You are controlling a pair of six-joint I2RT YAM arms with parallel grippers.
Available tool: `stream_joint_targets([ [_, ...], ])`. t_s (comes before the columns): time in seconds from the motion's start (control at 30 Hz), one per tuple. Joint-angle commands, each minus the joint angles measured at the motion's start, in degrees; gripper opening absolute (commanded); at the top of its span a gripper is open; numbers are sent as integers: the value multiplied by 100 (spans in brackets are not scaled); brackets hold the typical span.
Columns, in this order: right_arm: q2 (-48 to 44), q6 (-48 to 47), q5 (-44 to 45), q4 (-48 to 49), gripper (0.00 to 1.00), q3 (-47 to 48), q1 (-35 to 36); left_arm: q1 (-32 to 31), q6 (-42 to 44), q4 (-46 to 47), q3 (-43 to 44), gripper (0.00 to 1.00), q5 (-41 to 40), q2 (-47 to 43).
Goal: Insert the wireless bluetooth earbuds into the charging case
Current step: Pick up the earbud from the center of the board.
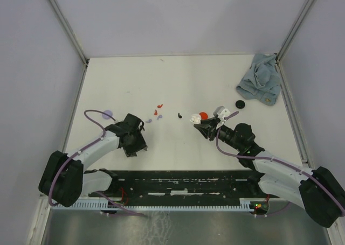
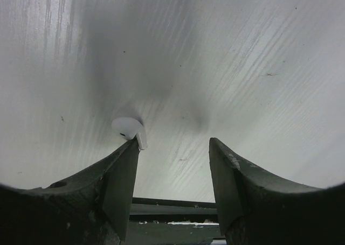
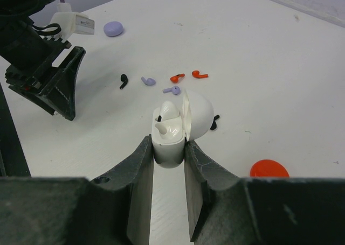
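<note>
The right claw (image 3: pixel 168 147) is clamped on the open white charging case (image 3: pixel 173 129) over the bench (image 1: pixel 178 78) middle. The left claw (image 2: pixel 172 148) stands open, a white earbud (image 2: pixel 128 127) seemingly touching one fingertip (tiny, light, probably slippery): pinch its rounded head gently.

Earbuds (image 1: pixel 156 112) clustered mid-desk (image 1: pixel 178 78), charging case (image 3: pixel 168 148) just to their right, cloth (image 1: pixel 260 79) in the far right corner.

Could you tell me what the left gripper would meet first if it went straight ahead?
Probably the bare table, which fills the left gripper's view; the white earbud at one fingertip might be touched first, depth unclear.
</note>
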Motion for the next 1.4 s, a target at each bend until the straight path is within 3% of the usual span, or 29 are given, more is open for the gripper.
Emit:
stream_joint_targets([
  [0.0, -146, 8, 24, 163, 2, 11, 23, -58, -203, -87, 138, 62, -242, 14],
  [0.37, -166, 15, 17, 129, 2, 13, 18, -75, 8, -887, 728, 60, -1306, 153],
  [0.9, -263, -7, 23, 49, 2, 13, 24, -78, 382, -560, 708, 41, -1252, 888],
  [1.07, -263, 2, 12, 50, 2, 13, 24, -80, 400, -464, 618, 38, -1195, 918],
  [1.37, -289, 6, -17, 41, 2, 13, 24, -84, 379, -166, 522, 24, -1056, 650],
])
